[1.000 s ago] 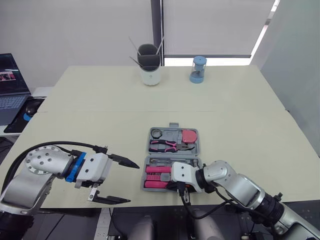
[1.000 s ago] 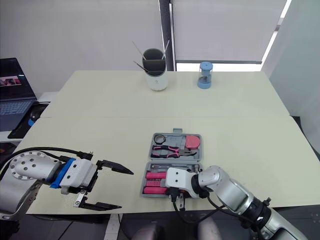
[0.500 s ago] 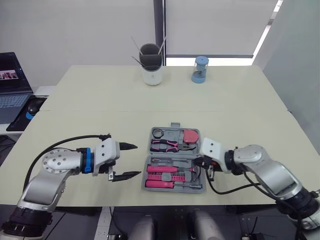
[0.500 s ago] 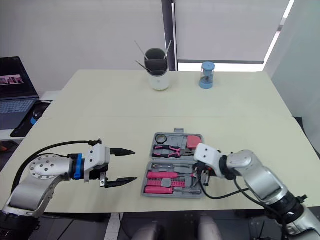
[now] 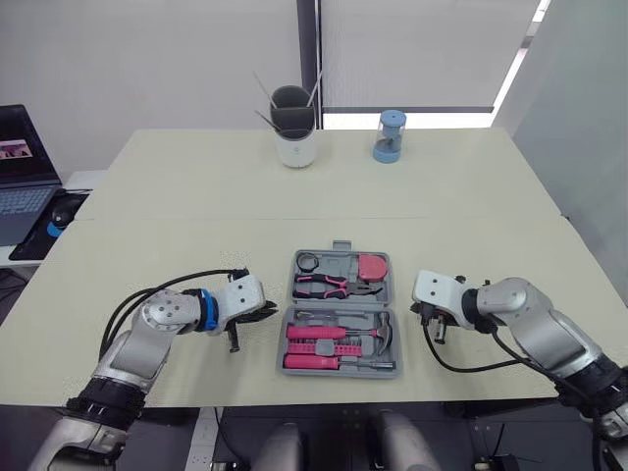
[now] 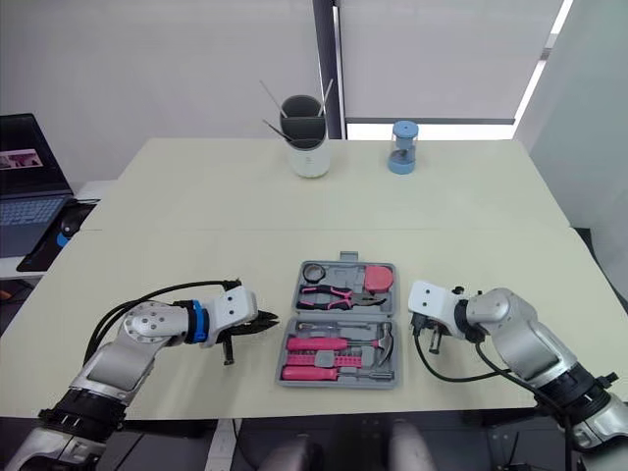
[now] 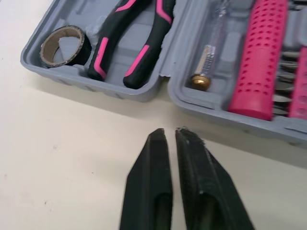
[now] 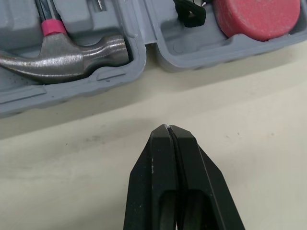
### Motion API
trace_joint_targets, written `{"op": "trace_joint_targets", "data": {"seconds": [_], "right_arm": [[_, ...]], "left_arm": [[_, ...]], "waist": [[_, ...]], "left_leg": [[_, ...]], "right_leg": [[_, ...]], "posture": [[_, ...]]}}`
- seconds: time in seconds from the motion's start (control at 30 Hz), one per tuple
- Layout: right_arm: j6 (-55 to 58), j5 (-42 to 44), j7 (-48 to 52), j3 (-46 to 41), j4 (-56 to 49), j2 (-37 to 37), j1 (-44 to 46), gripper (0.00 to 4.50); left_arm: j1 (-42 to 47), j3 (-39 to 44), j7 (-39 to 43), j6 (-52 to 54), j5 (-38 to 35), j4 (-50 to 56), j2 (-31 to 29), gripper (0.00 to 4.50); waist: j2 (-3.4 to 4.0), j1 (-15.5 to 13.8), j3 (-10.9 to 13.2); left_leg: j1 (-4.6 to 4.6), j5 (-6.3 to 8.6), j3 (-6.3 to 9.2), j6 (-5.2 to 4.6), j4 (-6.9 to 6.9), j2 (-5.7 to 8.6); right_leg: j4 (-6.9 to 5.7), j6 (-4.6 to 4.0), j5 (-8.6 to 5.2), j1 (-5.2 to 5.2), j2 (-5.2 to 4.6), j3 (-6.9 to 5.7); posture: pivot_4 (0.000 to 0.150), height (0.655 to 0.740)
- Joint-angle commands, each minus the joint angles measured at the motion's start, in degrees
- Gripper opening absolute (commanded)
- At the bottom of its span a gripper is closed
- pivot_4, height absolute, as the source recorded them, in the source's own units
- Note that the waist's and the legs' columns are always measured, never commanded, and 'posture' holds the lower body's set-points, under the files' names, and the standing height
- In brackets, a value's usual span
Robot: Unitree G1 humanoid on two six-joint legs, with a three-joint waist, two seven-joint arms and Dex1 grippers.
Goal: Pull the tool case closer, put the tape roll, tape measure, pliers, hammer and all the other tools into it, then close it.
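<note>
The grey tool case (image 5: 340,245) lies open at the table's front middle. Its far half holds the tape roll (image 5: 308,261), the pink-and-black pliers (image 5: 334,285) and the pink tape measure (image 5: 372,266). Its near half holds pink-handled tools and the hammer (image 5: 383,334). My left gripper (image 5: 265,312) is shut and empty, low over the table just left of the case's hinge line; its tips (image 7: 169,132) are a short way from the grey wall (image 7: 144,93). My right gripper (image 8: 167,127) is shut and empty, just right of the case by the hammer head (image 8: 72,55).
A white cup with sticks (image 5: 293,128) and a blue canister (image 5: 390,135) stand at the table's far edge. A laptop (image 5: 20,167) sits on a side surface to the left. Bare tabletop (image 5: 196,196) surrounds the case on all sides.
My left gripper has shut and swung right, down to the case's left side. My right gripper has moved from the case's front edge out to its right side, staying shut.
</note>
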State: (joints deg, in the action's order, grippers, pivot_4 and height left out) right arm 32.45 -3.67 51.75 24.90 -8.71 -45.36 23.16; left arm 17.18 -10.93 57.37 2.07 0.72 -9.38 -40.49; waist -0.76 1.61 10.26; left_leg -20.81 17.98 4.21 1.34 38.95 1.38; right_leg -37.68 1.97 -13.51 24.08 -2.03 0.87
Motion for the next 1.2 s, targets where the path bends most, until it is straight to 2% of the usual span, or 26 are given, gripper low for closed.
{"op": "trace_joint_targets", "data": {"seconds": [0.03, 0.3, 0.57, 0.9, 1.2], "right_arm": [[-2.12, -1.85, 0.31, 0.21, 0.76, 0.72, 0.82, 0.0], [-5.73, -5.37, 0.94, 3.55, 5.65, 6.09, 3.53, 0.0], [-6.36, -7.43, 1.48, 4.45, 5.96, 9.96, 4.88, 0.0], [-7.03, -9.01, 3.22, 4.31, 2.74, 10.7, 2.75, 0.0], [-5.68, -9.29, 5.08, 2.9, -1.49, 8.7, -1.95, 0.0]], "left_arm": [[1.84, -0.98, -2.17, -0.89, 2.27, -1.34, 1.36, 0.02], [5.77, -3.72, -3.03, -0.73, 5.11, -5.31, 4.59, 0.02], [5.68, -5.66, -1.92, 2.6, 4.48, -1.18, 7.48, 0.02], [3.42, -7.6, -1.23, 5.33, 4.18, 4.47, 10.72, 0.02], [0.49, -8.68, 0.32, 7.75, 4.46, 9.09, 10.16, 0.02]], "waist": [[-0.01, 0.0, 0.01], [-0.01, 0.1, 0.01], [-0.01, 0.04, 0.0], [-0.02, -0.22, -0.01], [-0.03, -0.56, -0.02]], "left_leg": [[-0.01, 0.0, 0.0, 0.0, 0.0, 0.0], [0.02, -0.01, 0.0, 0.01, 0.02, 0.0], [0.01, -0.01, 0.01, 0.02, 0.02, 0.03], [0.01, -0.01, 0.02, 0.02, 0.03, 0.07], [0.0, -0.01, 0.02, 0.02, 0.03, 0.14]], "right_leg": [[0.0, 0.0, 0.0, 0.0, 0.0, 0.0], [-0.08, 0.0, 0.0, 0.02, 0.0, 0.01], [-0.08, 0.0, 0.0, 0.03, -0.02, 0.01], [-0.09, 0.0, 0.0, 0.01, -0.05, 0.01], [-0.06, 0.0, 0.0, 0.0, -0.11, 0.02]], "posture": [[0.15, 0.74], [0.15, 0.74], [0.15, 0.74], [0.15, 0.74], [0.15, 0.74]]}}
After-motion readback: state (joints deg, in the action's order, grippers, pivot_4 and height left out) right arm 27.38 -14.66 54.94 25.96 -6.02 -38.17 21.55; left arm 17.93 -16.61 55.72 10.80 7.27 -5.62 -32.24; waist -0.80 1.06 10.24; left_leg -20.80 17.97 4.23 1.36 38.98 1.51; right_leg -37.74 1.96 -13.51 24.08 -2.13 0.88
